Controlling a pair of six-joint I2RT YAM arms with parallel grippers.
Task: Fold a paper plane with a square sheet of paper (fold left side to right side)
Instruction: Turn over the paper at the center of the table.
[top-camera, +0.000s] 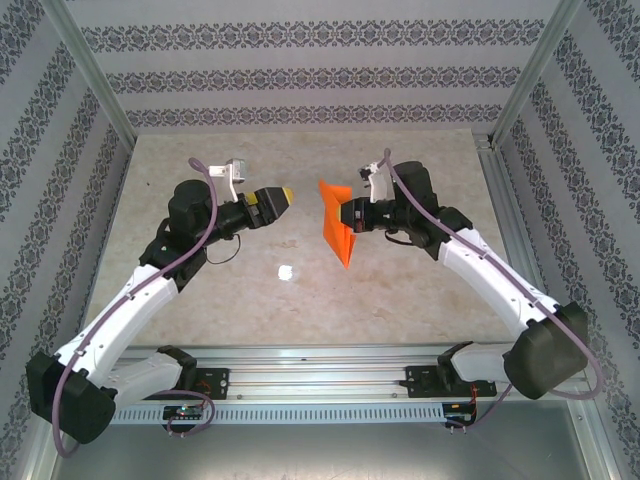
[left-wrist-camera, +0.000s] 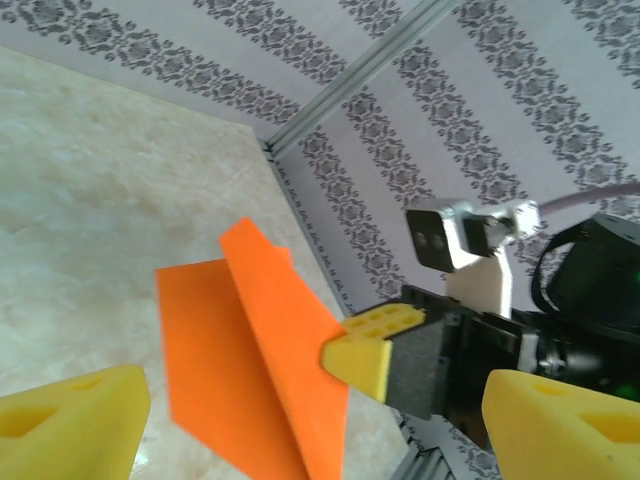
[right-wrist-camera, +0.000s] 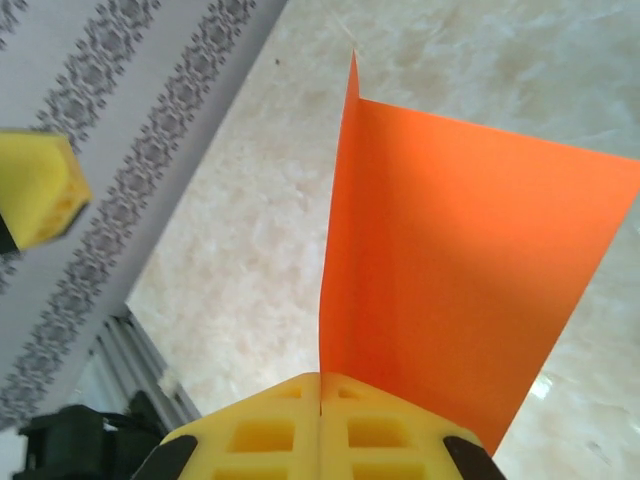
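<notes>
Left arm: angled from the near-left base toward table centre, elbow bent, wrist turned to the right. Left gripper (top-camera: 284, 196): released, yellow foam fingers (left-wrist-camera: 75, 420) spread wide, just left of the paper and clear of it.

Right arm: angled from the near-right base inward, elbow bent, wrist turned left toward the other arm. Right gripper (right-wrist-camera: 320, 410): clenched, yellow pads (right-wrist-camera: 300, 395) pressed together on the right-hand edge of the thin, folded, bright orange paper wedge (top-camera: 338, 222).

Location of orange paper wedge: between the two grippers, over the middle of the beige marble-patterned table (top-camera: 200, 300). Contact of tip with table: cannot tell.

Orientation, top view: long axis far to near, broad end toward the far wall, sharp tip toward the arm bases, slightly right.

Appearance: plain, unmarked, one sharp lengthwise crease. Right wrist view: crease edge upright straight ahead of the pads, one flat panel fanning right. Left wrist view: narrower front flap over a wider layer behind.

Small white patch (top-camera: 285, 271): light glare on the table, apart from the paper.
</notes>
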